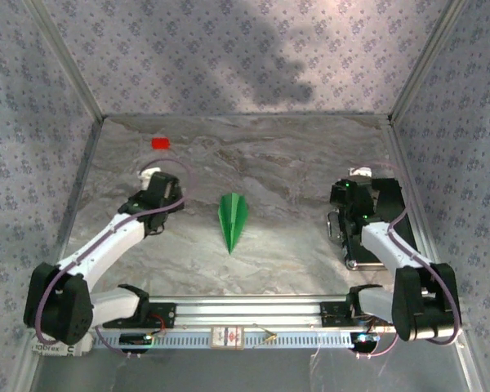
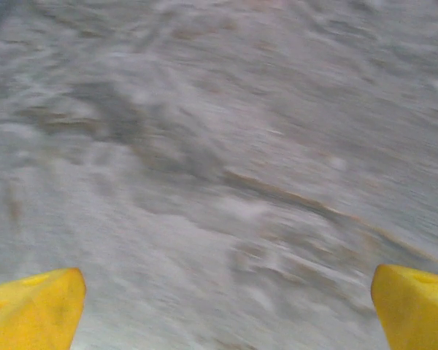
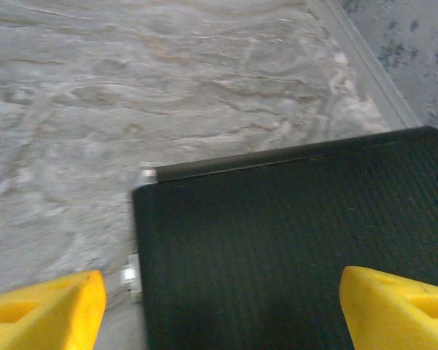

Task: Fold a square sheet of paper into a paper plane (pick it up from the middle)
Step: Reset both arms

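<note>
Slim, pointed bright green paper plane (image 1: 233,219) lies at table centre; both grippers are open and empty.
The plane rests flat on the grey marbled table (image 1: 286,163), tip toward the arm bases, well apart from both arms. The left gripper (image 2: 226,310) holds its yellow fingers (image 2: 33,310) wide over bare table. The right gripper (image 3: 220,310) stands spread above a black textured case (image 3: 292,248). A small red block (image 1: 160,143) sits near the far wall.

Green paper plane (image 1: 232,219), flat mid-table
</note>
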